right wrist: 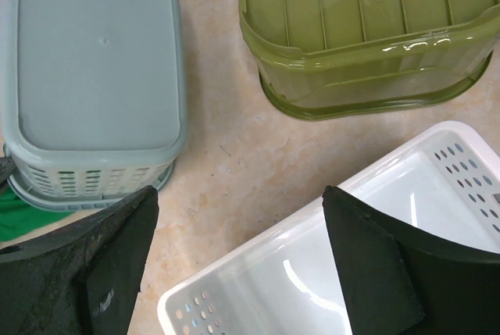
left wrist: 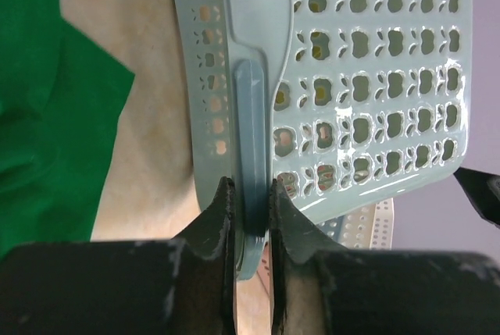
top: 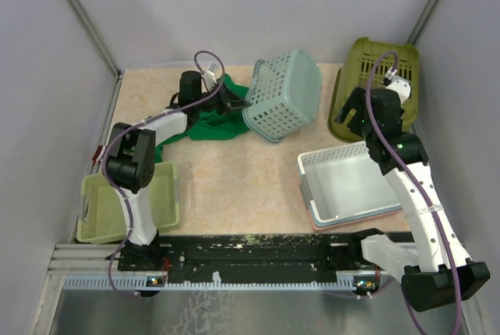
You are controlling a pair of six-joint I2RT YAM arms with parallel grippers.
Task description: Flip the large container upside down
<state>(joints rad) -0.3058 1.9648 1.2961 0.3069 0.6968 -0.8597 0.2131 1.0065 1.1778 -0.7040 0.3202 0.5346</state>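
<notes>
The green tub (right wrist: 367, 23) sits at about one o'clock on the table (top: 234, 179), close to the far right wall. Its ribbed base is turned toward the right wrist camera, though I cannot tell whether it is tipped or fully over. The right gripper (right wrist: 241, 194) hangs just off its six o'clock side, fingers spread wide, holding nothing. The left gripper (left wrist: 251, 202) is pinched on the rim of the teal basket (left wrist: 367, 77). The tub looks light, stiff and glossy — likely slick on the walls, so the rim lip seems the surest hold.
</notes>
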